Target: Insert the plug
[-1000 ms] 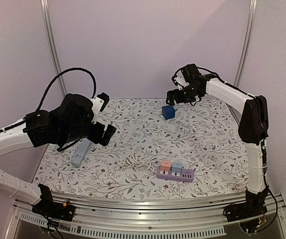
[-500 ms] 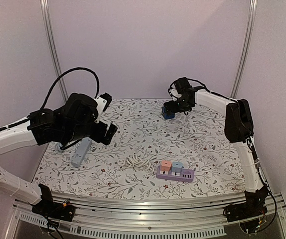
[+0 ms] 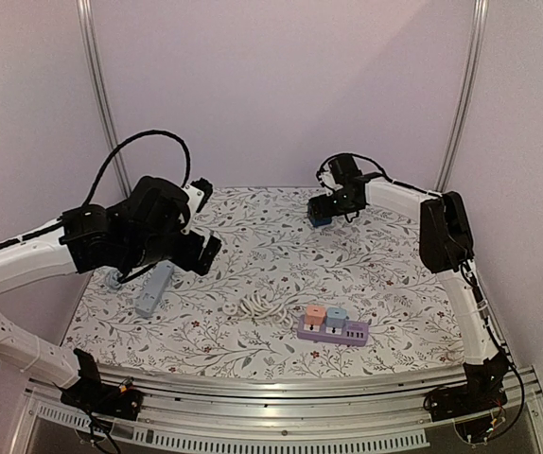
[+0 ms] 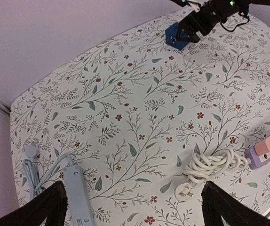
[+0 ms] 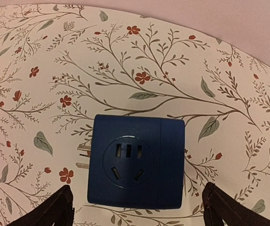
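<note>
**Top external view.** The right gripper [image 3: 324, 210] reaches to the far side of the flowered tablecloth [image 3: 394, 274], low over the blue plug adapter [image 3: 321, 218]. The adapter rests on the cloth near the far edge, right of centre. The left gripper [image 3: 205, 219] hangs above the left half of the table and holds nothing. Below it lies a grey power strip [image 3: 154, 289]. Near the front edge sits the purple power strip [image 3: 334, 333], with a pink block [image 3: 315, 315] and a pale blue block [image 3: 337, 316] side by side on top. A coiled white cable [image 3: 257, 307] lies just to its left. The adapter and the purple strip are well apart.

**Left wrist view.** The left gripper's two dark fingers [image 4: 48, 207] show at the bottom corners, spread wide with nothing between them: released. On the cloth below, the grey strip is at lower left. The coiled cable and its white plug [image 4: 184, 190] are at lower right, and the end of the purple strip is at the right edge. At the top, the right gripper stands over the blue adapter.

**Right wrist view.** The blue adapter fills the centre, socket face up. Metal prongs [image 5: 83, 158] project from its left side, level with the cloth. The right gripper's fingers [image 5: 55, 207] appear at the lower corners, one on either side of the adapter. They are spread wider than its body and no contact is seen: jaws apart, not grasping
</note>
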You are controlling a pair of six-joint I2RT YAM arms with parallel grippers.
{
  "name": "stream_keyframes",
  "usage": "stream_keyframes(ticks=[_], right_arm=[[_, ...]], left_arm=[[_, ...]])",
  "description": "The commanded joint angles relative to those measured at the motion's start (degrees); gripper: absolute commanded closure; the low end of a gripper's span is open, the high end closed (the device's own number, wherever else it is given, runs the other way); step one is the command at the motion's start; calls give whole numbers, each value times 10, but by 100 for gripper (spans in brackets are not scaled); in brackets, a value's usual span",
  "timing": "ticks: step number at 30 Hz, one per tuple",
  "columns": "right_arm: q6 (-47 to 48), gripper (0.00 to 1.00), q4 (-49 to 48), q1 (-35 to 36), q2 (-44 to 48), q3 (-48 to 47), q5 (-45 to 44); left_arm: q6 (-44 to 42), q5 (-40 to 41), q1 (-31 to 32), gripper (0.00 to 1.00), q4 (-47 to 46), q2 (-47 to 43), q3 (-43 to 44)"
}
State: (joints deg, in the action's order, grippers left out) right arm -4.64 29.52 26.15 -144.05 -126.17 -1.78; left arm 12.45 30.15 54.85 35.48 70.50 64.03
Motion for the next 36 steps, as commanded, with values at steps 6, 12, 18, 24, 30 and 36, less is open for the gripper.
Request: stream_keyframes(ticks=[6,12,18,24,30,36], right_arm=[[9,15,-32,-9,-34,-21,32],[10,35,-32,-10,-36,-24,46],[10,55,-29,-10,-27,-24,62],[12,65,-28,-9,-1,-13,64],[12,73,-24,-10,53,6,64],[9,75,-25,-5,120,38,63]], left_arm=[[-1,-10,-17,1,11,9,14],[5,-11,-24,0,16,15,13],[14,-4,-32,0,26,22,18],[34,1,-38,0,29,18,11],[57,12,-45,0,55,11,11],[101,21,-65,1,84,4,9]])
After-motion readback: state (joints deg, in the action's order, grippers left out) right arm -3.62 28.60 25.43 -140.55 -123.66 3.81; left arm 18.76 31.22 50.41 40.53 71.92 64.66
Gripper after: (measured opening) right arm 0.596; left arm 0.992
